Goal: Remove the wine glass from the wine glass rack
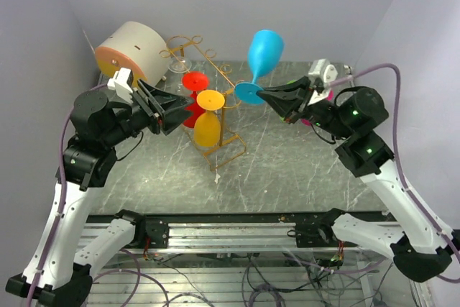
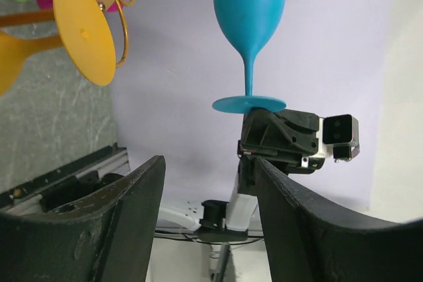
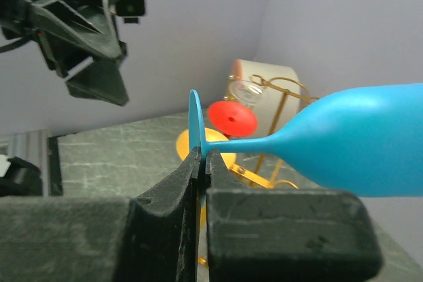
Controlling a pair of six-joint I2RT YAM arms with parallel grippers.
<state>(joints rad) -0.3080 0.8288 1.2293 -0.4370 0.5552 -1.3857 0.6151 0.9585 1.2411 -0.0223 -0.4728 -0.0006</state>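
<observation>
**Q:** Item one, the task's thing?

**A:** Blue wine glass (image 1: 264, 52). It is off the wine glass rack (image 1: 225, 142), with nothing gold touching it in any view. It is held at the tips of the right gripper (image 1: 267, 95), whose fingers are closed on the rim of the glass's flat foot. Stem and bowl stand beyond and above the fingertips.

**Q:** Long axis?

**A:** Roughly upright, bowl on top, as the left wrist view shows. It runs crosswise to the fingers, so the load hangs off one edge of the foot. I'd judge that a thin hold that could swivel.

**Q:** Nearer arm?

**A:** The right, since it has the glass. The left gripper (image 1: 169, 109) is well apart on the far side of the rack, with its jaws spread and nothing between them.

**Q:** Surroundings, working outward?

**A:**
- The rack stands between the two grippers.
- A yellow wine glass (image 1: 208, 126) and a red wine glass (image 1: 195, 82) hang on it, just ahead of the left fingertips.
- A round white-and-orange drawer box (image 1: 133, 52) sits behind the left gripper.
- The marbled table (image 1: 287, 170) lies below everything.

**Q:** What remains?

**A:** Probably only carrying the glass clear and setting it down.
</observation>
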